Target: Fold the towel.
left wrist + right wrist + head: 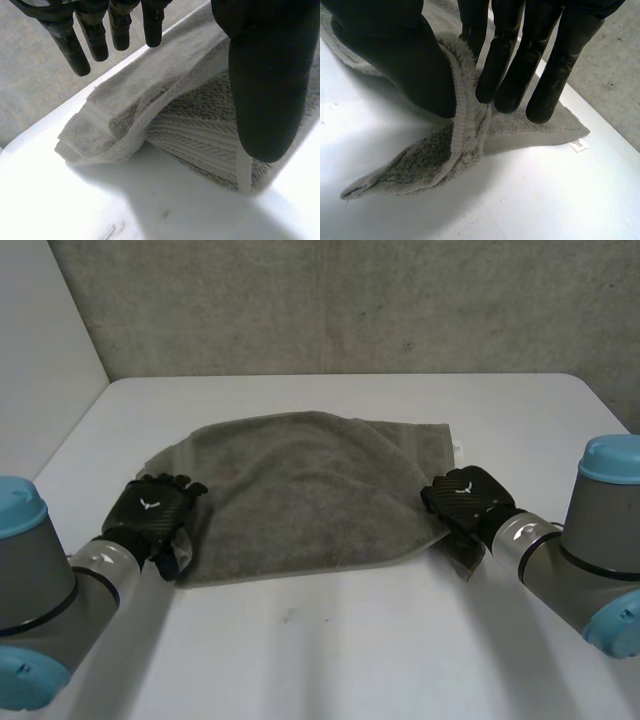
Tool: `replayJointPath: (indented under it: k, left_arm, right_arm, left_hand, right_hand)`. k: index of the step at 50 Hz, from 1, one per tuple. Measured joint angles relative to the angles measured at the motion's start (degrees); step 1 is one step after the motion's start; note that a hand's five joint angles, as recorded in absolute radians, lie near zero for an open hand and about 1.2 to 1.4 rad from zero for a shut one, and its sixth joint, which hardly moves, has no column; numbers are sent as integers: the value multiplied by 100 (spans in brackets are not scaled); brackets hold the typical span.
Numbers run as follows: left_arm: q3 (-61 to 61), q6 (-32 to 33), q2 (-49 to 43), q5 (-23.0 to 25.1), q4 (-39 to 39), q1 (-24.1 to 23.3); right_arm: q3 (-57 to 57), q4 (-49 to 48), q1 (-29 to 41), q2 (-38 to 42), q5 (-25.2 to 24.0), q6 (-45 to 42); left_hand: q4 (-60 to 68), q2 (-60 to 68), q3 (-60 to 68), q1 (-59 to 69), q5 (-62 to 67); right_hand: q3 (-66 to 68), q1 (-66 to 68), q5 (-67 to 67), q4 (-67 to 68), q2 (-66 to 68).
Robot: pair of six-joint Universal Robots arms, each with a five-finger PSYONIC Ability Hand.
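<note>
A grey towel (310, 490) lies spread out on the white table (350, 660), a hemmed edge on the near side. My left hand (150, 512) rests at the towel's near left corner. In the left wrist view its fingers (95, 35) are straight and lifted off the cloth, the thumb (265, 75) stands apart, and the layered corner (105, 125) lies free under them. My right hand (465, 498) is at the near right corner. There the towel's hemmed edge (462, 135) runs up between thumb (405, 60) and fingers (540, 65), which pinch it.
A small white label (577, 145) sticks out at the towel's right edge, beyond my right hand. A grey wall (350, 300) stands behind the table's far edge. Bare tabletop (300, 660) stretches between my arms on the near side.
</note>
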Motion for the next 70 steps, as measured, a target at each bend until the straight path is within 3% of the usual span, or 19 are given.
replayJointPath:
  k: [9, 25, 35, 46, 48, 50, 51, 58, 62, 70]
  left_arm:
    - [-216, 639, 79, 102, 15, 197]
    - [-380, 945, 21, 565, 330, 456]
    - [-458, 1525, -224, 697, 387, 735]
    - [-488, 1668, -321, 864, 638, 924]
    - [-490, 1662, -340, 877, 671, 926]
    - [-495, 1657, -347, 884, 682, 920]
    - [-502, 1651, -351, 895, 694, 908]
    - [-537, 1606, -198, 968, 705, 788]
    - [-444, 1364, 473, 960, 671, 638]
    - [485, -93, 2178, 625, 190, 491]
  right_arm:
    - [19, 1, -56, 24, 0, -5]
    - [42, 1, -49, 49, 1, -11]
    - [68, 1, -53, 59, 0, -12]
    - [69, -4, -53, 85, 11, -17]
    - [59, -3, -53, 86, 31, -19]
    - [45, -2, -56, 82, 46, -19]
    - [24, 0, -61, 73, 64, -20]
    - [-184, 86, -128, -174, 190, -17]
    - [-585, 475, -238, -774, 334, -6]
    - [-2025, 1917, -441, -1913, 377, -24]
  left_hand:
    - [15, 14, 15, -13, -11]
    - [801, 810, 812, 741, 638]
    - [1053, 1063, 1066, 992, 889]
    - [2852, 2862, 2863, 2827, 2673]
    - [4256, 4266, 4259, 4345, 4089]
    - [4548, 4654, 4547, 4589, 4365]
    - [5383, 5393, 5381, 5416, 5220]
    - [5887, 5906, 5900, 5656, 5649]
    - [5932, 5951, 5945, 5691, 5683]
    - [5954, 5968, 5961, 5735, 5727]
  right_hand:
    - [0, 0, 0, 0, 0]
    - [0, 0, 0, 0, 0]
    - [0, 0, 0, 0, 0]
    - [0, 0, 0, 0, 0]
    - [0, 0, 0, 0, 0]
    - [1, 0, 0, 0, 0]
    - [0, 0, 0, 0, 0]
    - [0, 0, 0, 0, 0]
    - [0, 0, 0, 2, 2]
    - [0, 0, 0, 9, 2]
